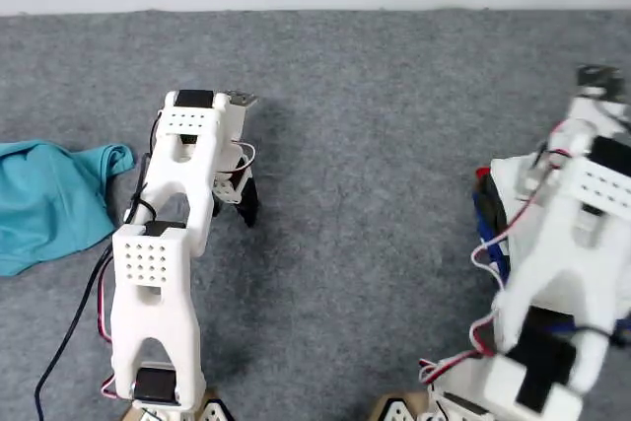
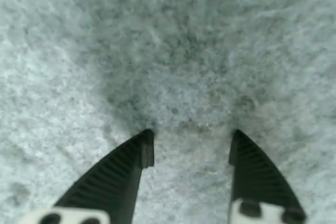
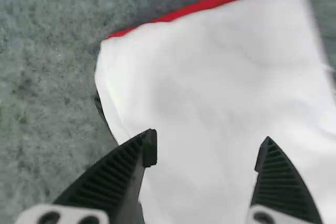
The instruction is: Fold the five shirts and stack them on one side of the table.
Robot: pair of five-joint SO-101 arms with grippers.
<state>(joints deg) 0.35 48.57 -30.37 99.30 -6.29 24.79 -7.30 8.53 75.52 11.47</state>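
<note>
Where the white shirt (image 3: 220,77) lies, the right end effector (image 3: 207,145) hangs agape.

Bright, even, diffuse light from above. High view: left arm (image 1: 177,204) casts only a faint soft shadow on the grey table (image 1: 375,145). Left wrist view: darker soft-edged shadow patch ahead of the left hand (image 2: 192,136). Right wrist view: white shirt (image 3: 220,87) very bright, folds barely shaded.

My grey felt table (image 1: 375,125) carries a crumpled teal shirt (image 1: 49,199) left of my left gripper (image 2: 191,140), and a folded stack (image 3: 220,66) beneath my right gripper (image 3: 205,148).
</note>
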